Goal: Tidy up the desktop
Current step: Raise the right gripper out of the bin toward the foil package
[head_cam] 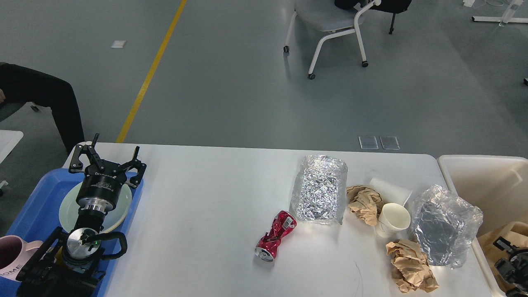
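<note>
The white desktop (206, 198) carries litter on its right half: a crushed red can (275, 236), a silver foil bag (318, 189), a white paper cup (392, 219) standing upright, two wads of brown paper (365, 202) (410, 266), a second white paper cup lying on its side and a clear plastic bag (445, 231). My left gripper (111, 159) is open and empty above the blue tray (37, 206) at the left edge. My right gripper (506, 252) is low inside the beige bin (486, 185), dark and partly cut off.
The tray holds a pale plate (68, 210) and a pink mug (10, 255). Brown paper (501, 233) lies in the bin beside my right gripper. A chair (330, 24) and a person's dark leg (49, 99) are on the floor beyond the table.
</note>
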### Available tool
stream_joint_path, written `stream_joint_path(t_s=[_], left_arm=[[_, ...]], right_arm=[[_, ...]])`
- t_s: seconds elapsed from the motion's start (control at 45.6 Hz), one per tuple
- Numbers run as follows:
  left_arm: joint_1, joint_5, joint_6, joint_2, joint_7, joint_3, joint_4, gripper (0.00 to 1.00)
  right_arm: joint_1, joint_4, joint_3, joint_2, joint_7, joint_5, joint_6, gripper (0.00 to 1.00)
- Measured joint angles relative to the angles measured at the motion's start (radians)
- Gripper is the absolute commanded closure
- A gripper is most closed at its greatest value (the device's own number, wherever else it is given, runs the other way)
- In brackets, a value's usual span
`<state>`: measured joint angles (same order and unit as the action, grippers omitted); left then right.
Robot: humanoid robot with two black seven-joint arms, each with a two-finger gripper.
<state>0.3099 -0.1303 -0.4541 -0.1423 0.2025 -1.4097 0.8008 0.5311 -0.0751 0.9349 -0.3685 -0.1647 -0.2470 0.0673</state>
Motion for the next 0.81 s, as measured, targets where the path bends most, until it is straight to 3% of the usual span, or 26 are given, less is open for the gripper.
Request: stream_joint_path(t_s=[0.372,0.657,0.811], left_arm=[[0.000,0.000,0.000,0.000,0.000,0.000,0.000,0.04],[0.000,0.000,0.000,0.000,0.000,0.000,0.000,0.04],[0.001,0.000,0.000,0.000,0.000,0.000,0.000,0.04]], right_arm=[[0.069,-0.090,0.001,-0.052,0.004,0.003,-0.020,0.00],[0.425,-0.394,0.033,-0.230,0.002,0.074,-0.151,0.00],[0.677,-0.530,0.112,-0.260,-0.006,0.193,-0.325,0.00]])
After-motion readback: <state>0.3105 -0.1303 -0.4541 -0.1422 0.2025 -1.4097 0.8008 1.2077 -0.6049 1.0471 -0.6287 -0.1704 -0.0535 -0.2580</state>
